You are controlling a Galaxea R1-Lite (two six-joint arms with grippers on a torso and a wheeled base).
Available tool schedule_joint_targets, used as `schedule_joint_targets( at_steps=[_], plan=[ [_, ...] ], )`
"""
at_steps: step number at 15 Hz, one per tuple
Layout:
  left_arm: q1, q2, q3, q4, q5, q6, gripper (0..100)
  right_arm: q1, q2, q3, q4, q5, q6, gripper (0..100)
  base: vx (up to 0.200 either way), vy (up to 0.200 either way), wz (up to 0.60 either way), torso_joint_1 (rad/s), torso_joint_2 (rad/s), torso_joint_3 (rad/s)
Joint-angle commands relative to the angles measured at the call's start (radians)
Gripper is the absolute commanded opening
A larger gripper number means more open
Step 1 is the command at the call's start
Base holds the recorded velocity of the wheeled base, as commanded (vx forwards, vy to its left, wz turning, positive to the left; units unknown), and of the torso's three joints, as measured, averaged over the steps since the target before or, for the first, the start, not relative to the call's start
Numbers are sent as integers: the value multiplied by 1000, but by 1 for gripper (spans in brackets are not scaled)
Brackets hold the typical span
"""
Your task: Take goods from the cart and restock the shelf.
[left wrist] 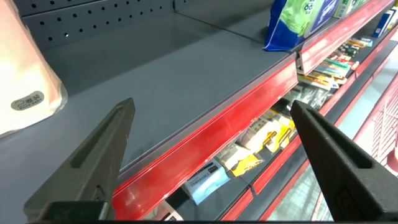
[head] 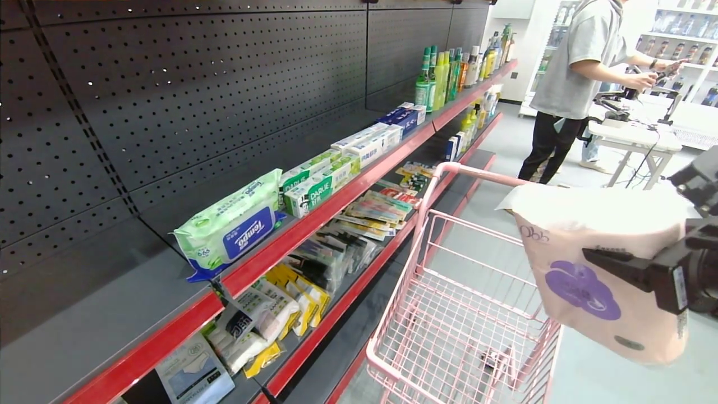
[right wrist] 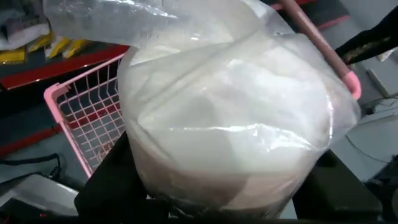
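Observation:
My right gripper (head: 620,268) is shut on a pale pink pack of tissue rolls (head: 594,247) and holds it above the far right side of the pink wire cart (head: 392,314). In the right wrist view the plastic-wrapped pack (right wrist: 230,112) sits between the two black fingers (right wrist: 112,180), with the cart (right wrist: 87,112) below. The left gripper (left wrist: 211,168) is open with nothing in it, over a bare grey stretch of the red-edged top shelf (left wrist: 186,74). Another pale tissue pack (left wrist: 25,68) stands on that shelf beside it.
A green wet-wipes pack (head: 233,224) stands on the top shelf (head: 112,314), then toothpaste boxes (head: 320,182) and bottles (head: 443,73) farther along. Lower shelves hold small packets (head: 286,303). A small dark item (head: 496,359) lies on the cart floor.

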State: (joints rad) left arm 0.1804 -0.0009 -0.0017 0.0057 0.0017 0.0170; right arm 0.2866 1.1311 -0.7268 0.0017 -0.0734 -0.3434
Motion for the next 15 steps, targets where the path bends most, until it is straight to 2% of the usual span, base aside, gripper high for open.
schedule_joint_targets(
  at_steps=[1, 6, 8, 10, 15],
  plan=[
    [1, 1, 0, -1, 1, 0, 100, -24, -162, 38, 12, -3, 6, 0, 0, 0, 0, 0, 0, 0],
    [1, 1, 0, -1, 1, 1, 100, -173, -393, 179, 44, 3, 4, 0, 0, 0, 0, 0, 0, 0],
    [1, 1, 0, -1, 1, 1, 100, -176, -442, 178, 112, 14, 4, 0, 0, 0, 0, 0, 0, 0],
    [1, 1, 0, -1, 1, 0, 100, -175, -478, 208, 124, 15, 3, 0, 0, 0, 0, 0, 0, 0],
    [1, 1, 0, -1, 1, 0, 100, -176, -488, 234, 123, 15, 6, 0, 0, 0, 0, 149, -344, -193]
  ],
)
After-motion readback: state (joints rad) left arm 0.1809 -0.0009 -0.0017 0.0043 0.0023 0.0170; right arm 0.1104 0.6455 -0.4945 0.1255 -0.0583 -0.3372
